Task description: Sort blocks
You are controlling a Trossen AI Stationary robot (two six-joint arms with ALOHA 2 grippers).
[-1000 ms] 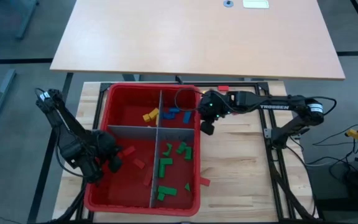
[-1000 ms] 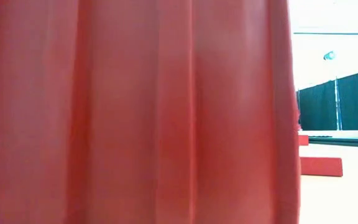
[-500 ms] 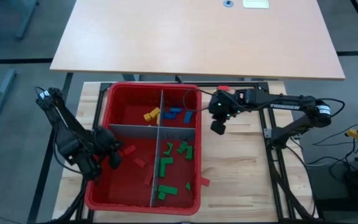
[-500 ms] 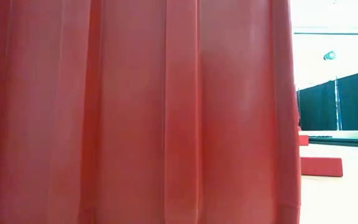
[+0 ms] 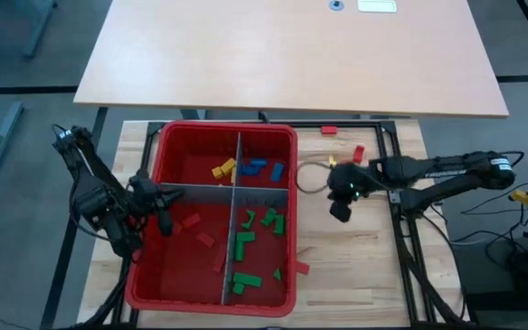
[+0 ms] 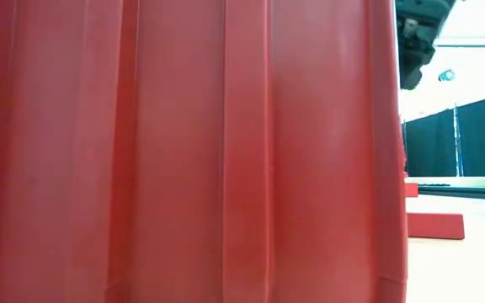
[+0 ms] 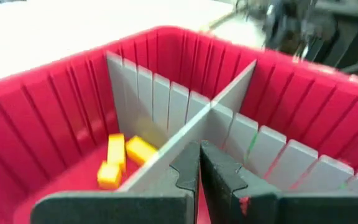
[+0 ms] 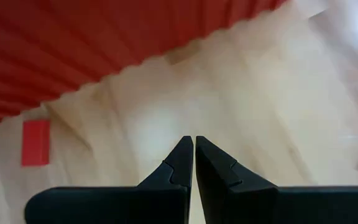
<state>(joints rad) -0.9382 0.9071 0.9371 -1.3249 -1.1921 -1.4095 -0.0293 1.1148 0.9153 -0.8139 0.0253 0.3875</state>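
high view shows you the red bin [image 5: 154, 284]: yellow blocks [image 5: 222, 170] and blue blocks [image 5: 262, 169] in its two far compartments, green blocks [image 5: 249, 240] and red blocks [image 5: 198, 231] in the near ones. your left gripper [image 5: 160, 220] sits at the bin's left wall, fingers pressed together, empty. your right gripper [image 5: 340, 209] hangs right of the bin over bare wood, closed, empty

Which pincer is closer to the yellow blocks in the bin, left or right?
Left. The left pincer is shut inside the red bin, just across the grey divider from the yellow blocks. The right pincer, also shut, hangs outside over the wooden table.
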